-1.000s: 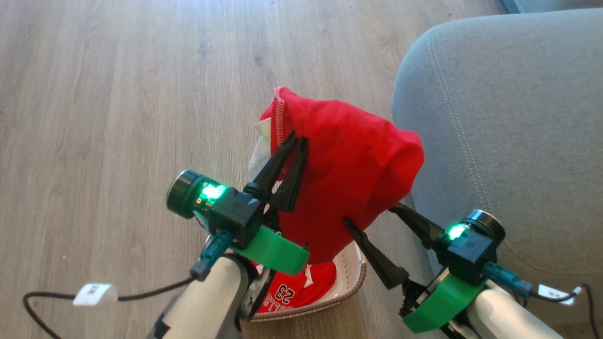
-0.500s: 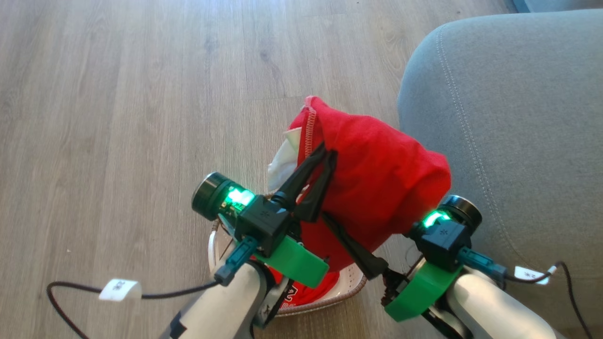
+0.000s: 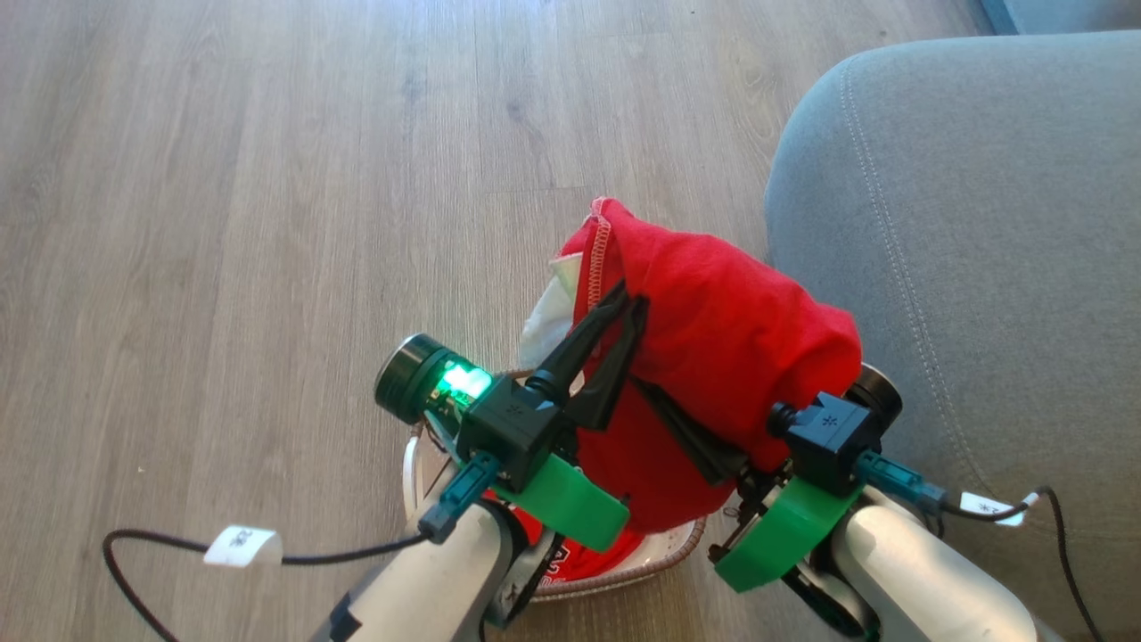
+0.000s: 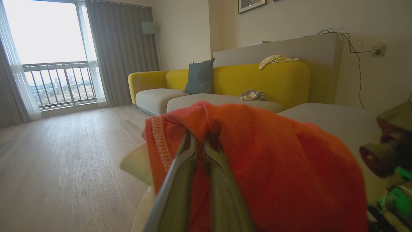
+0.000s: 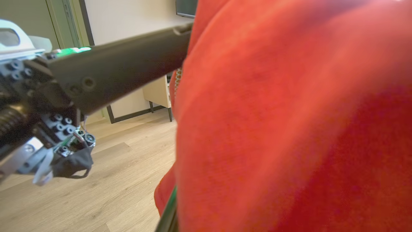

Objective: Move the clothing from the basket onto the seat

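Observation:
A plain red garment [image 3: 731, 348] hangs lifted above the basket [image 3: 664, 551], close to the rounded corner of the grey seat [image 3: 980, 223]. My left gripper [image 3: 627, 301] is shut on the garment's upper fold near its stitched hem, as the left wrist view [image 4: 199, 141] confirms. My right gripper [image 3: 655, 392] is shut on the garment's lower part, its tips buried in the cloth, with one finger [image 3: 691, 432] showing. Red fabric [image 5: 289, 112] covers most of the right wrist view. A second red garment with white lettering [image 3: 579, 562] lies in the basket, mostly hidden by my arms.
Wooden floor [image 3: 223, 223] stretches to the left and far side. A black cable with a white label [image 3: 241, 546] trails from my left forearm, and another label [image 3: 985, 506] hangs at the right. A yellow sofa [image 4: 257, 77] stands across the room.
My right gripper moved in under the garment's lower edge and closed on it. The left gripper kept its hold. The head camera shifted, so the whole scene slid right and down.

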Available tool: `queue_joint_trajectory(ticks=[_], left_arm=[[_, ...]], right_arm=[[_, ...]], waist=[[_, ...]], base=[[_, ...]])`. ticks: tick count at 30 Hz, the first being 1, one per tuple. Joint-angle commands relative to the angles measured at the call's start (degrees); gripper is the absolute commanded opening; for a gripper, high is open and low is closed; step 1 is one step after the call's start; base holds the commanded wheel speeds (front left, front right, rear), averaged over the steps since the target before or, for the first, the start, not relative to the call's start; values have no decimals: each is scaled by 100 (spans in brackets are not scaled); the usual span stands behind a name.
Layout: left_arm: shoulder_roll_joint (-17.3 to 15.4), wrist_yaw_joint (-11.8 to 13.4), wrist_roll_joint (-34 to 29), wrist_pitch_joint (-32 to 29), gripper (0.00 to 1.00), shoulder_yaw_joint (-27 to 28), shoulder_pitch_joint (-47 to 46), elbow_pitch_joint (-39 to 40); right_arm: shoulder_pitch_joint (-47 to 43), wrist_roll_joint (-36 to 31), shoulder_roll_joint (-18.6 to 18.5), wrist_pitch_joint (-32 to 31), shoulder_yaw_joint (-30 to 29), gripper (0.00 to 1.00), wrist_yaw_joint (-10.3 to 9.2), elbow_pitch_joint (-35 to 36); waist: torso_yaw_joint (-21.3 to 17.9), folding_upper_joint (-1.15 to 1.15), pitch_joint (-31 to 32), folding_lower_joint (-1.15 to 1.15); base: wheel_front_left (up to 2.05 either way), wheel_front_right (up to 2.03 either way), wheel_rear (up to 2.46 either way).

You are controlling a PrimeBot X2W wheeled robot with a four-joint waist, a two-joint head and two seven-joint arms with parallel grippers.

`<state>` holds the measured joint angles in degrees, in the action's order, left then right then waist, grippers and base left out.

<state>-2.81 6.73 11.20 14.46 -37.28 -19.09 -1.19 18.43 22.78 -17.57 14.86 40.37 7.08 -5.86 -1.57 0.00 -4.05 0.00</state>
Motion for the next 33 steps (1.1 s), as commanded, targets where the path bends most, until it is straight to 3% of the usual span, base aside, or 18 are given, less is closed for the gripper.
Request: queue_joint_trajectory(ticks=[1,12,17,33], left_arm=[[-7,22,14,54,0,213,-285,158],[-7,-9,-12,54,0,375,-216,-30],[-7,-58,0,54,100,431,-168,-133],[-7,-118,-78,54,100,580,216,-401]], right_arm=[[75,-2,62,14,-35,0,41,176],[16,-9,57,14,-162,0,41,300],[-14,-43,73,14,-232,0,41,329],[-191,-715,-47,14,-1014,0,41,346]], waist=[[0,0,7,0],[-34,0,0,0],[-59,0,23,0],[-73,0,119,0]], base=[[0,0,0],[0,0,0],[0,0,0],[0,0,0]])
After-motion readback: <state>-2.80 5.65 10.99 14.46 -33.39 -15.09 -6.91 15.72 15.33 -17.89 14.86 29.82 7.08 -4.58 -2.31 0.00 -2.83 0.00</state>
